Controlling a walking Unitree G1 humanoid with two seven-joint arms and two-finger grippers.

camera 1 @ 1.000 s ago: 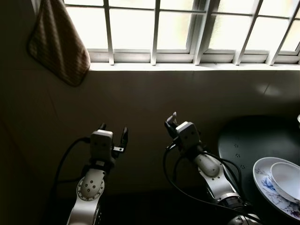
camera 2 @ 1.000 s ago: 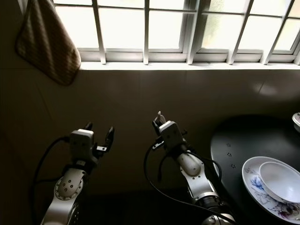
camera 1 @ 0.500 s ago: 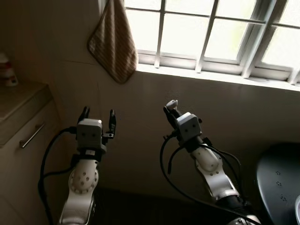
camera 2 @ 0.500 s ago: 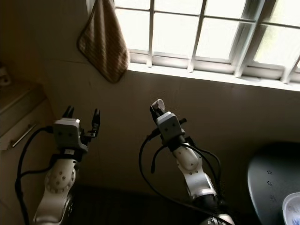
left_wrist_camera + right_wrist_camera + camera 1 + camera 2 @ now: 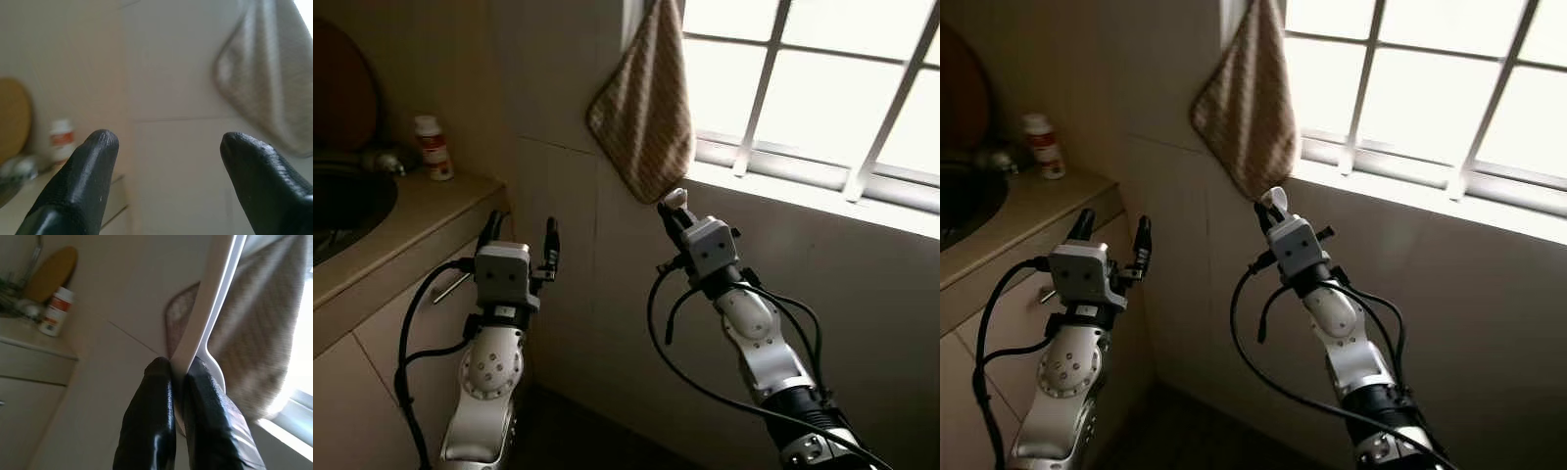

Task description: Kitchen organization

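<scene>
While the left tool point(image 5: 521, 235) gapes, the right tool point(image 5: 177, 372) pinches a white spoon point(image 5: 208, 318), bowl cropped.

one hanging cloth point(image 5: 644, 113), one small bottle point(image 5: 432, 148), one white spoon point(image 5: 208, 318), two grippers: left gripper point(image 5: 520, 233), right gripper point(image 5: 668, 209)

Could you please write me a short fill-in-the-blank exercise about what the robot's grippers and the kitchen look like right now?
1. The right gripper is shut on a white ____.
2. The left gripper is ____, with nothing between its fingers.
3. A striped cloth hangs beside the ____.
4. The small white bottle with a red label stands on the ____.

Missing words: spoon; open; window; counter
</scene>
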